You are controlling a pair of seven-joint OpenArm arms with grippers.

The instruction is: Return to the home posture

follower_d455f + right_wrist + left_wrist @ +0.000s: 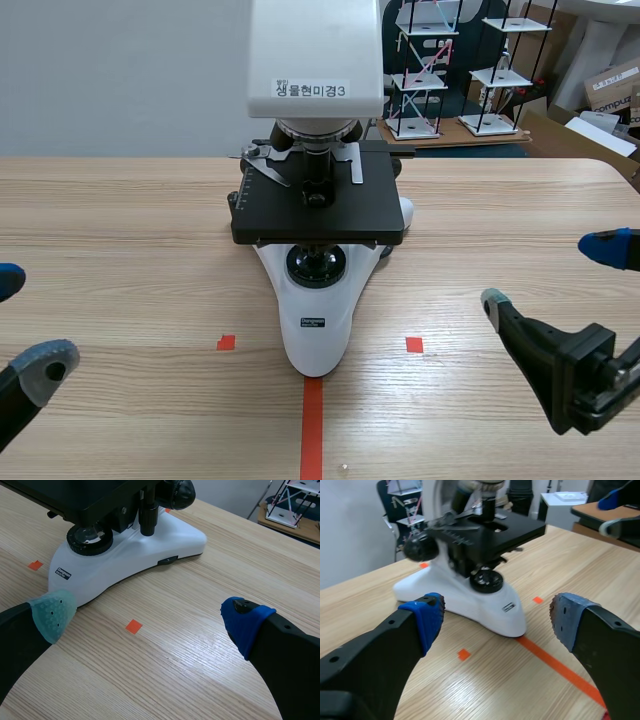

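Observation:
A white and black microscope (pixel 318 190) stands upright in the middle of the wooden table, its base pointing toward the robot; it also shows ahead of each gripper as microscope (pixel 470 575) and microscope (pixel 120 535). My left gripper (pixel 15 325) sits low at the left edge, open, nothing between its fingers (pixel 422 620). My right gripper (pixel 560 275) sits low at the right, open and empty too, its fingers (pixel 52 612) wide apart. Both grippers are well clear of the microscope's base.
Wooden table (pixel 130 240) with orange-red tape marks near the base. Beyond the far edge stand wire shelf models (pixel 425 70) and cardboard boxes (pixel 612 90). The other arm's fingers (pixel 615 510) show far off in the left wrist view.

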